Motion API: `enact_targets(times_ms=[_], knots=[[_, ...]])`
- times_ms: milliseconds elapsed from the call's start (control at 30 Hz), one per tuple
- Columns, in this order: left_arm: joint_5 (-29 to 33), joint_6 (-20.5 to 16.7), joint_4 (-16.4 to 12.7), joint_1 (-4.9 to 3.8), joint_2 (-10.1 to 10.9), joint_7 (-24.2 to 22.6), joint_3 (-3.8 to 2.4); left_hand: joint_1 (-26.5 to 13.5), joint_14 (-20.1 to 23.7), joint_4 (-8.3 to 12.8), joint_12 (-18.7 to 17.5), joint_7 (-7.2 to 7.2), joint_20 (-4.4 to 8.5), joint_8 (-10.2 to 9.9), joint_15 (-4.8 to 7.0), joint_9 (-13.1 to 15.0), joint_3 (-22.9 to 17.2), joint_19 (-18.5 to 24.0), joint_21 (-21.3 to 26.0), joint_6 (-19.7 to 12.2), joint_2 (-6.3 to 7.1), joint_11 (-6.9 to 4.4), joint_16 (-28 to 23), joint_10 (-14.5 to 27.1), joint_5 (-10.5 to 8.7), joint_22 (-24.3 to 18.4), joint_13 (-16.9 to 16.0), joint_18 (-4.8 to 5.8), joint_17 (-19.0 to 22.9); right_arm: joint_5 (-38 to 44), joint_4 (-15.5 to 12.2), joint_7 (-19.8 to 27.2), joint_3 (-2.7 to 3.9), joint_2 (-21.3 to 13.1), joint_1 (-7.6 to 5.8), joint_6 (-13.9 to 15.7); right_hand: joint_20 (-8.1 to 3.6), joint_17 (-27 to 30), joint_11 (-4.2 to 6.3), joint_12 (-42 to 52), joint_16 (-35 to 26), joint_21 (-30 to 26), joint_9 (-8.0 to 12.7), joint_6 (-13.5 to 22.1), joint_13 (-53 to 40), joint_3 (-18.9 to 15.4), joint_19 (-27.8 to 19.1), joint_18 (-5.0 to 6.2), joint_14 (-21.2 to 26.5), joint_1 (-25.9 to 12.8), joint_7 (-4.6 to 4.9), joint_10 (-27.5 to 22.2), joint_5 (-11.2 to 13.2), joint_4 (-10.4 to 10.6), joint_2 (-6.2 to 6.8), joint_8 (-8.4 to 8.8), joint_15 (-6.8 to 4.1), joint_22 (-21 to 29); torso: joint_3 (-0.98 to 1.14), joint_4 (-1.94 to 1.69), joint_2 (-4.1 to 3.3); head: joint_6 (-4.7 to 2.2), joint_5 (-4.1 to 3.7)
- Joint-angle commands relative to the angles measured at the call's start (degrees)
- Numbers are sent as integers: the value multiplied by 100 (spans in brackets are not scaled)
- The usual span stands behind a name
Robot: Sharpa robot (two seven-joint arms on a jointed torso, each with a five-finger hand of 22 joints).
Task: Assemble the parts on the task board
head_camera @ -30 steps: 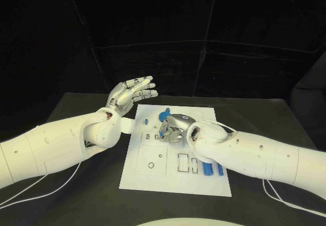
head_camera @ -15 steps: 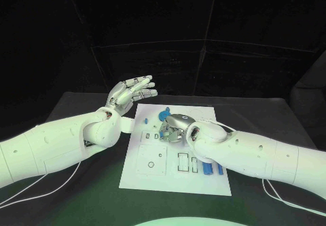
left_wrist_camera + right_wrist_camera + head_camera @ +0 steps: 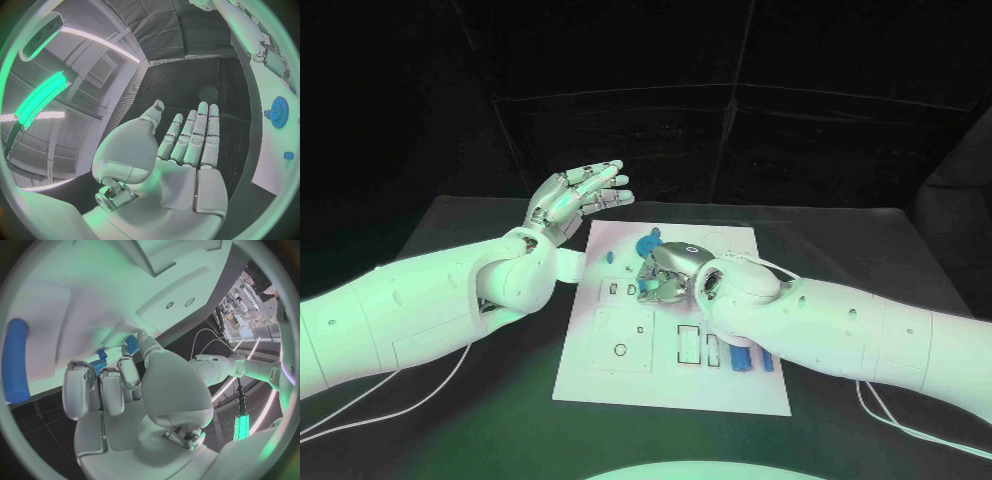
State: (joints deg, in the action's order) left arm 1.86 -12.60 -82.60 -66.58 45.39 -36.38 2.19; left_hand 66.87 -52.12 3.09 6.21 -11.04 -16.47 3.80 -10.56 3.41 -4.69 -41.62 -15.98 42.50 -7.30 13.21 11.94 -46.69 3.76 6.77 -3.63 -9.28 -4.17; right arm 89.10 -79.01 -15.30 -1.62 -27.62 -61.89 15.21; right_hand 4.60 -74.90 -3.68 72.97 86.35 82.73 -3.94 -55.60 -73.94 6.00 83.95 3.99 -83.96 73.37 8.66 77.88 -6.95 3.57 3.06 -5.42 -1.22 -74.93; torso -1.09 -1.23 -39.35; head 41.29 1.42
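Observation:
The white task board (image 3: 668,385) lies in the middle of the black table. A blue gear (image 3: 648,245) stands at its far end, and several blue bars (image 3: 740,358) lie at its near right. My right hand (image 3: 668,268) hovers low over the board just in front of the gear, fingers curled down toward the surface. In the right wrist view the fingers (image 3: 109,385) bend toward the board (image 3: 75,305), with a toothed blue piece (image 3: 99,362) showing between them; whether they grip it is unclear. My left hand (image 3: 577,200) is raised above the board's far left corner, palm (image 3: 181,150) flat, holding nothing.
A long blue cylinder (image 3: 15,367) lies on the board beside my right hand. The board (image 3: 275,145) carries several rectangular slots and small holes. Black table (image 3: 473,400) surrounds it on both sides; white cables trail off near both arms.

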Motion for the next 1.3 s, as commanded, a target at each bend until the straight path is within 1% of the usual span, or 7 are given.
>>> enact_targets(times_ms=[33,400,667,800,1033,1133,1300], knots=[[-6,72,2,-9,-1,-27,-3,4,-54,6,-6,-508,6,-17,3,-3,-6,-47,-8,-23,-53,9,-19,-22,10,-9,2,-85,5,48,-4,-109,-15,-11,16,253,54,-811,-14,-44,-22,-24,11,128,28,-120,11,-97,-445,-91,19,-64,22,50,40,60,51,-33,2,-2,0,3,-4],[-59,121,80,-6,-6,117,-3,60,-240,51,51,-465,25,21,53,19,-47,-170,-64,229,-81,-34,25,-150,10,-9,-11,-116,-16,-293,-396,1386,-7,-377,19,1388,196,-968,-187,-2,60,6,4,872,-1,-400,30,-109,-476,139,210,-91,-85,240,69,117,202,-91,11,-2,7,-19,22],[-845,451,338,-13,70,674,-3,4,-2513,19,709,65,708,363,808,110,-77,-1730,-973,1457,-21,-695,1160,-1957,6,353,-235,-140,-762,-1227,-1166,2118,2,-1245,-374,1276,177,-703,-135,-86,-104,-101,-23,678,78,-430,-69,-65,-404,351,154,-175,-585,239,-85,-25,164,109,42,25,39,-61,71],[-1722,753,363,-60,144,1160,-3,366,-3218,343,758,337,1057,500,1105,197,-585,-2403,-1520,1883,-136,-1009,1958,-2575,-16,621,-315,-150,-1357,-1971,-1325,2097,30,-1670,-694,1005,165,-622,-125,-108,-158,-148,-21,660,98,-411,-106,-48,-383,416,144,-191,-672,217,-136,-40,153,192,56,24,116,-34,43],[-3284,1250,368,-312,183,2936,-3,-208,-3637,69,1344,570,1343,612,1355,403,-591,-3192,-2557,2088,189,-1254,6187,-3345,-76,1212,-896,-109,-6242,-2648,-1340,1978,48,-2284,-1093,600,161,-582,-121,-109,-184,-165,-21,651,99,-410,-119,-42,-373,428,141,-189,-676,215,-153,-47,149,222,93,4,223,31,71],[-3890,1494,354,-445,155,3921,-3,-695,-3680,-328,1730,625,1386,756,1408,522,-265,-3512,-3414,2192,307,-1321,6861,-3518,-56,2255,-1214,24,-7120,-2766,-1250,1924,51,-2434,-1175,506,158,-559,-119,-115,-201,-178,-20,644,107,-416,-128,-38,-368,431,138,-192,-653,217,-166,-54,146,243,117,35,276,64,90],[-4424,1859,373,-617,5,5163,2,-854,-3722,-1231,4565,683,1459,1631,1480,1289,603,-3990,-5512,1756,314,-1373,7663,-2843,-54,4994,-4041,380,-8302,-2842,-1141,1867,53,-2541,-1231,427,156,-544,-117,-119,-211,-185,-20,638,110,-419,-133,-36,-364,433,136,-193,-643,219,-175,-59,144,255,150,43,332,84,82]])
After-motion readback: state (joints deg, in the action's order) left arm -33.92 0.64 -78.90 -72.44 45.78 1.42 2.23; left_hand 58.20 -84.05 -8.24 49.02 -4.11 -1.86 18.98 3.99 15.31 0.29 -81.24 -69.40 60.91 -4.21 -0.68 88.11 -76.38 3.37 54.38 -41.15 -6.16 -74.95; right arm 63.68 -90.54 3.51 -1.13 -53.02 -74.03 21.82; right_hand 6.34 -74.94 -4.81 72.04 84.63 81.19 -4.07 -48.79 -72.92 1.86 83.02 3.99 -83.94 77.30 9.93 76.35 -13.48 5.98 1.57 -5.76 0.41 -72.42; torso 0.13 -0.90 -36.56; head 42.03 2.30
